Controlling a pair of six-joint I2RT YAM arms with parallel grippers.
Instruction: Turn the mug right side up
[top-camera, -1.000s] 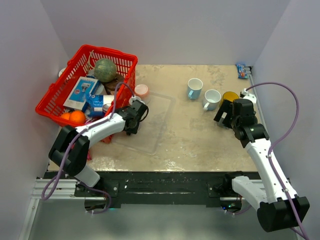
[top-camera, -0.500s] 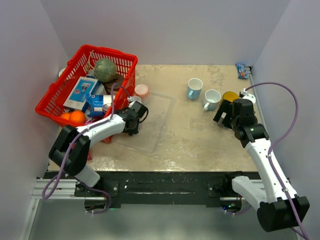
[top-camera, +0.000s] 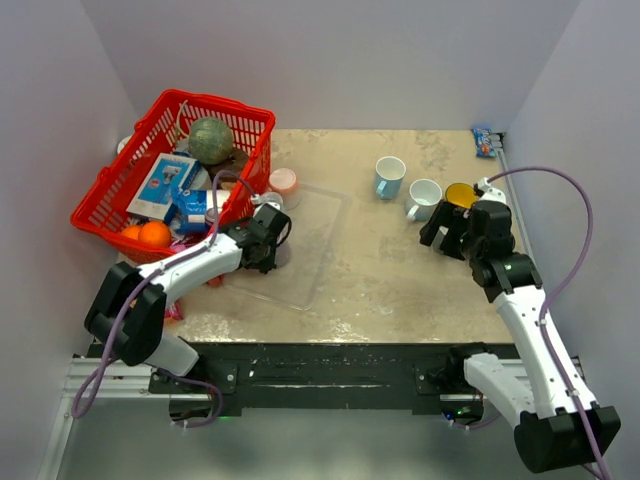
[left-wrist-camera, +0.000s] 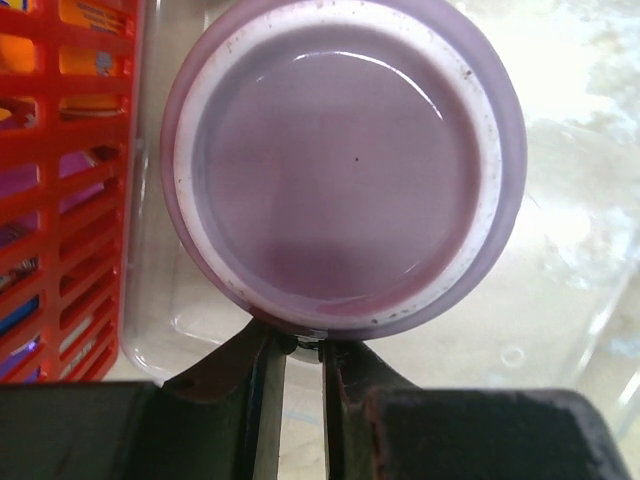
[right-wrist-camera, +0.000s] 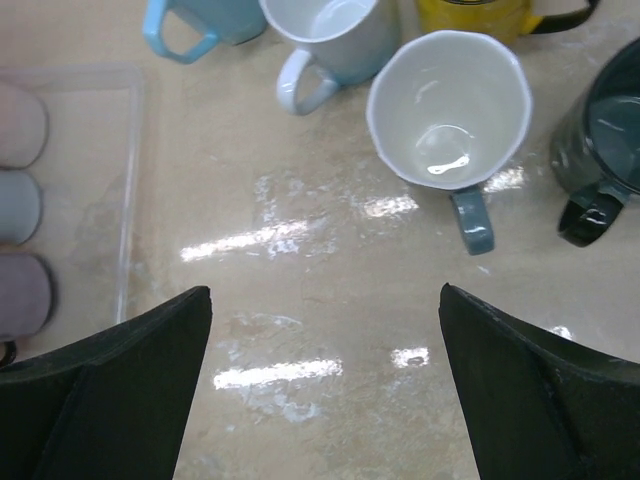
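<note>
A purple mug (left-wrist-camera: 345, 165) stands upside down in a clear tray (top-camera: 322, 262) beside the red basket; the left wrist view shows its flat base. My left gripper (left-wrist-camera: 302, 345) is shut on the mug's handle at the near side. In the top view the left gripper (top-camera: 266, 243) covers most of the mug. The mug's edge also shows at the left of the right wrist view (right-wrist-camera: 22, 295). My right gripper (right-wrist-camera: 325, 295) is open and empty above the bare table, near the upright mugs; it also shows in the top view (top-camera: 447, 228).
A pink mug (right-wrist-camera: 15, 125) and a grey mug (right-wrist-camera: 15, 205) sit upside down in the tray. Upright on the table stand a light blue mug (top-camera: 388, 177), a white mug (top-camera: 425, 197), a yellow mug (top-camera: 460, 193), a white grey-handled mug (right-wrist-camera: 445, 110) and a dark mug (right-wrist-camera: 600, 140). The full red basket (top-camera: 255, 120) stands at far left.
My left gripper has stayed about where it was at the tray. My right gripper has shifted slightly left.
</note>
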